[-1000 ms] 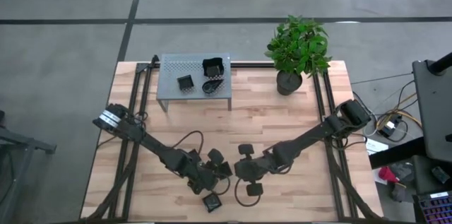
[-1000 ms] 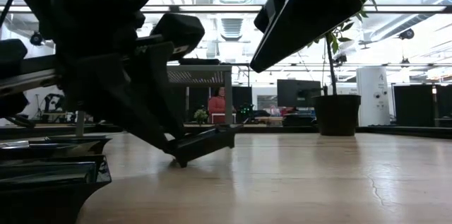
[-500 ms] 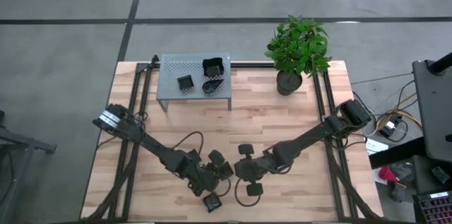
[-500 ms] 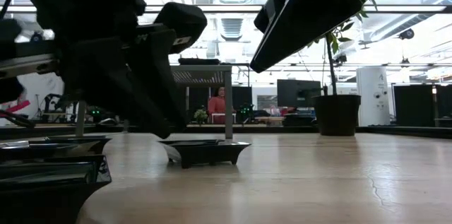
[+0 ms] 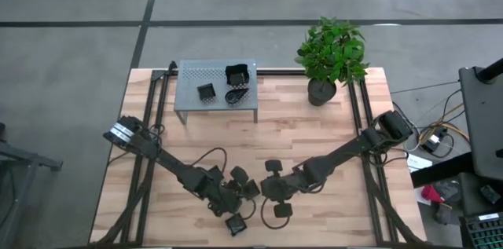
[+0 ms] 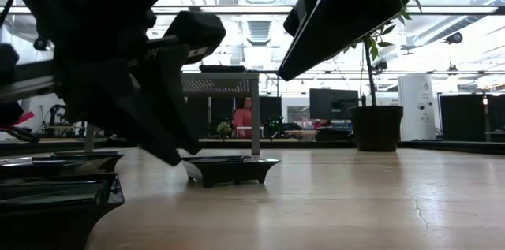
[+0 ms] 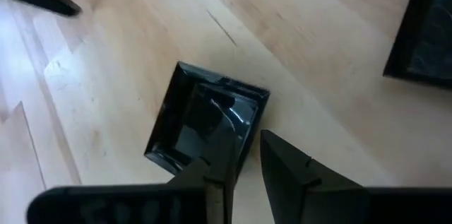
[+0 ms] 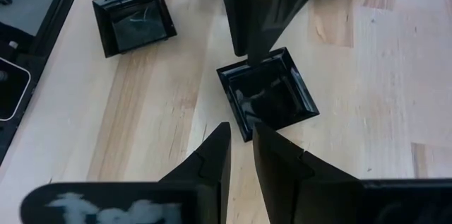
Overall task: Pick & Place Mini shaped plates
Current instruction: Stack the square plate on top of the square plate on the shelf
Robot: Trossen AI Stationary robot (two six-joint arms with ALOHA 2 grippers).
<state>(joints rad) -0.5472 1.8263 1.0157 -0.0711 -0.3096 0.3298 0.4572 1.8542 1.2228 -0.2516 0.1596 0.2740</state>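
- The square mini plate (image 7: pixel 205 121) is lying flat on the wooden table (image 5: pixel 306 135), near the front edge, roughly centre-left. Glossy black, thin-walled, flared rim; judging it light, rigid and slick, probably plastic or glazed, so liable to skate or tip if nudged.
- Best hold, in my judgement: pinching one side wall over the rim, one finger inside the dish and one outside. The rim looks too shallow for a grip across the full width.
- The left gripper (image 7: pixel 244 171) is hovering over this plate's nearer edge; one finger is overlapping the rim, the other sitting just outside it. Fingers are standing slightly apart with a narrow gap; nothing is being held, as the low view shows the plate (image 6: pixel 227 169) resting on the wood.
- The right gripper (image 8: pixel 240 157) is waiting just right of the left one, fingers also narrowly apart, empty.
- A second square plate (image 8: pixel 134 19) is lying near the first, clear of both grippers.
- Three more plates are sitting on the perforated grey shelf (image 5: pixel 189 76) at the far left of the table, beside the potted plant (image 5: pixel 330 56).
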